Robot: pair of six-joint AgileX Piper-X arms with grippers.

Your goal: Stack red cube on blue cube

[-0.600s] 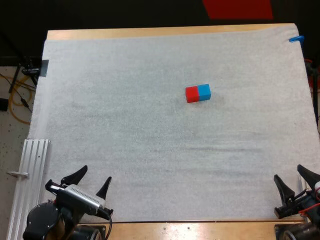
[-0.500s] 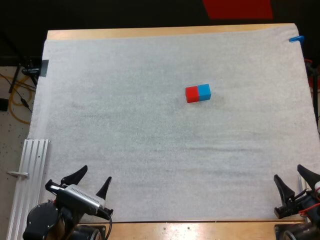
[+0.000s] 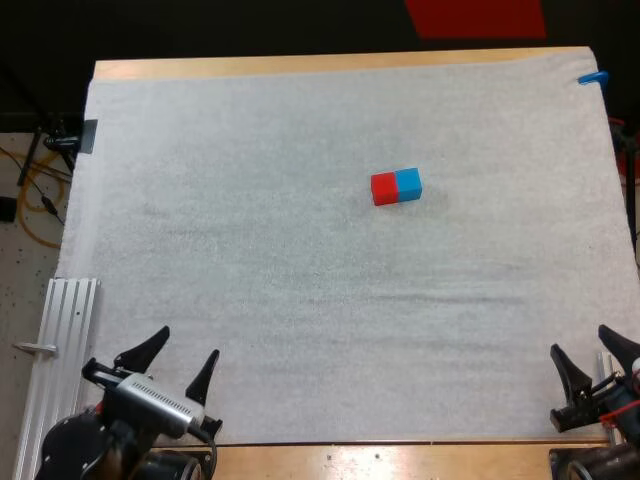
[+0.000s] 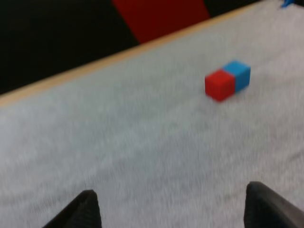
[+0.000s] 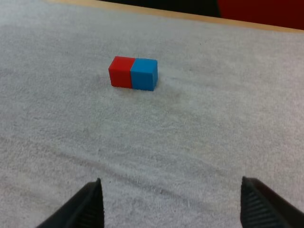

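Observation:
A red cube and a blue cube sit side by side on the white mat, touching, the red one to the left. Both cubes rest flat right of the mat's middle. My left gripper hovers open at the near left edge of the mat, far from the cubes. My right gripper stands open at the near right corner. From the left wrist view the red cube and blue cube lie far ahead. In the right wrist view the red cube and blue cube sit ahead of the open fingers.
A ribbed metal rail lies along the mat's near left side. Bare wooden table borders the mat at the far side. Cables lie on the floor to the left.
My left gripper has risen slightly. The right gripper has shifted a little too. The cubes have not moved.

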